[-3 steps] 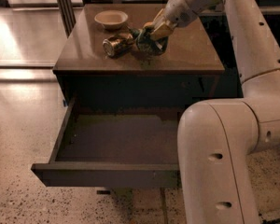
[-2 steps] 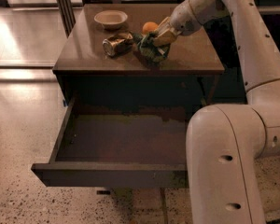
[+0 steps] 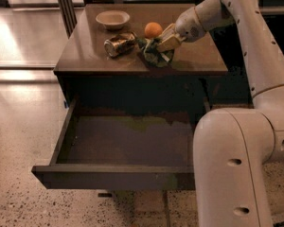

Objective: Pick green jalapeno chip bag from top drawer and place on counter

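Observation:
The green jalapeno chip bag (image 3: pixel 154 52) lies crumpled on the brown counter (image 3: pixel 85 48), near its front middle. My gripper (image 3: pixel 169 38) is right at the bag's upper right edge, low over the counter, with the white arm reaching in from the right. The top drawer (image 3: pixel 113 176) is pulled out below the counter; its brownish floor shows with nothing on it.
A gold-brown metal can (image 3: pixel 119 44) lies on its side just left of the bag. An orange (image 3: pixel 153 30) sits behind the bag. A pale bowl (image 3: pixel 112 19) stands at the counter's back. My white base (image 3: pixel 232 169) fills the lower right, beside the drawer.
My gripper and arm have shifted right and down along with the bag, uncovering the orange. The bag is lower now, still by the can.

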Robot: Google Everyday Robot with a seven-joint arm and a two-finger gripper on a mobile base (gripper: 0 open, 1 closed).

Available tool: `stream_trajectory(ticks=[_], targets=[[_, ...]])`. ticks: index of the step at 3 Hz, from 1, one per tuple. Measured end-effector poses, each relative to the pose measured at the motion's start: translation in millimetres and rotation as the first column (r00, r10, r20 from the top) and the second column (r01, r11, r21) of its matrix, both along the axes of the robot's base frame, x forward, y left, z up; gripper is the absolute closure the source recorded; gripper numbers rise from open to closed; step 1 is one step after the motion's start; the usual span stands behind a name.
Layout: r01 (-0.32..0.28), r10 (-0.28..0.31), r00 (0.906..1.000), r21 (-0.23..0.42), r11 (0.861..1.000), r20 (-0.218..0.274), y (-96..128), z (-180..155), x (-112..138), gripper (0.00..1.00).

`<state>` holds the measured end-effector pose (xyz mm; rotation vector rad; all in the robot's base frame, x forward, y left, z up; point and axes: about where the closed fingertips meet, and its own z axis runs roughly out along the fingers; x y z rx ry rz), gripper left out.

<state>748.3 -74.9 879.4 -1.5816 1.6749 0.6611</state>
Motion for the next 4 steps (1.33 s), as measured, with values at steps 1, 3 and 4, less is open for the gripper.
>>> stream_trajectory(ticks=[1, 3, 4], targets=[[0.000, 0.000, 1.0000, 0.000, 1.000, 0.000, 0.0, 0.0, 0.0, 0.59], [0.000, 0.000, 1.0000, 0.000, 1.000, 0.000, 0.0, 0.0, 0.0, 0.13], [0.000, 0.000, 1.0000, 0.000, 1.000, 0.000, 0.1, -0.1, 0.1, 0.00]])
